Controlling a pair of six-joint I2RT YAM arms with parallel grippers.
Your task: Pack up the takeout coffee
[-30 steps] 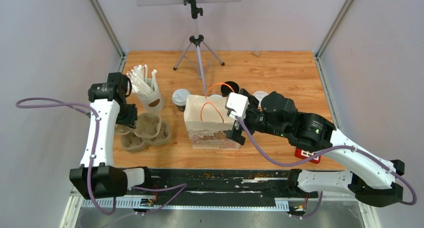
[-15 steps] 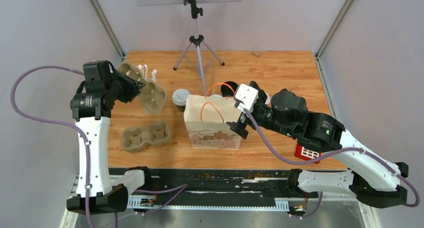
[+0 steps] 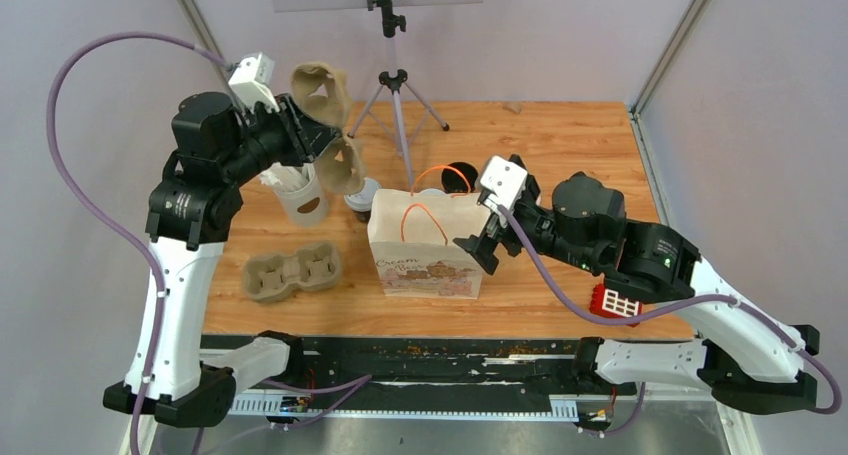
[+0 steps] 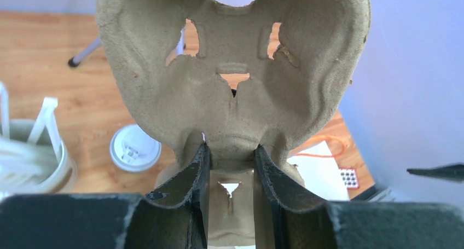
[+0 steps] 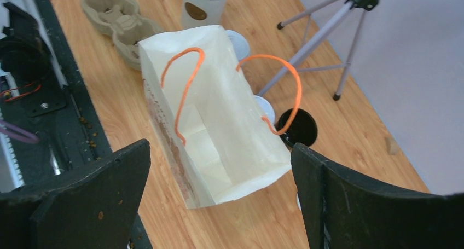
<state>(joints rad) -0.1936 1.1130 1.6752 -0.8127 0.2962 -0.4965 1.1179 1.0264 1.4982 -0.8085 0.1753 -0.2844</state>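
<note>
Takeout coffee cups stand on the surface (image 3: 560,145) just behind the paper bag (image 3: 425,255): one lidded cup (image 4: 135,148) and one black cup (image 3: 460,175) without a lid. Left tool (image 4: 232,164) is closed on the middle ridge of a pulp cup carrier (image 3: 325,115) and holds it high above the straw cup (image 3: 300,197); a second carrier (image 3: 292,273) lies on the surface. Right tool (image 5: 218,150) hangs wide open beside the bag and grips nothing. I think the thin grip may slip, or the carrier may catch the orange handles (image 5: 186,90) and tip the unsupported bag.
</note>
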